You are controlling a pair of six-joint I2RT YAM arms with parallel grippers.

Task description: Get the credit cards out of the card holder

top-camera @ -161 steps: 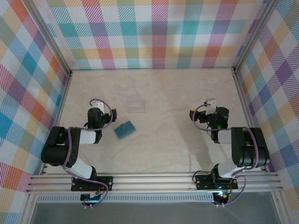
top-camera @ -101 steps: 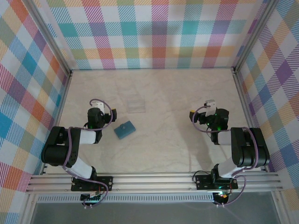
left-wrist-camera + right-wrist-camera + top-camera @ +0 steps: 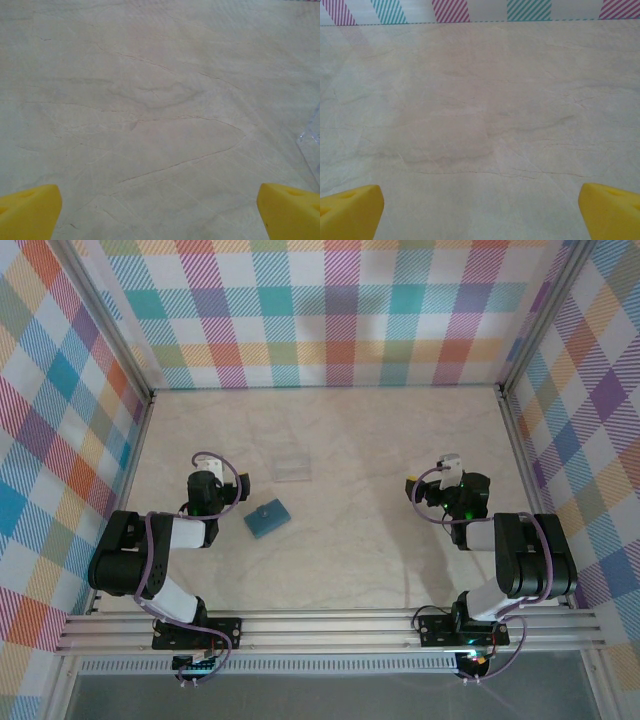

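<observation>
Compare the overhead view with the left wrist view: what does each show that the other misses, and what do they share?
Overhead: the blue wallet, the left arm and the right arm. Left wrist: the left tool, its yellow fingertips wide apart, and fine creases in the surface. Shared: the pale table and the clear plastic sheet.

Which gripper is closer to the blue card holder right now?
Left. The left gripper sits just left of the card holder; the right gripper is far off to its right.
</observation>
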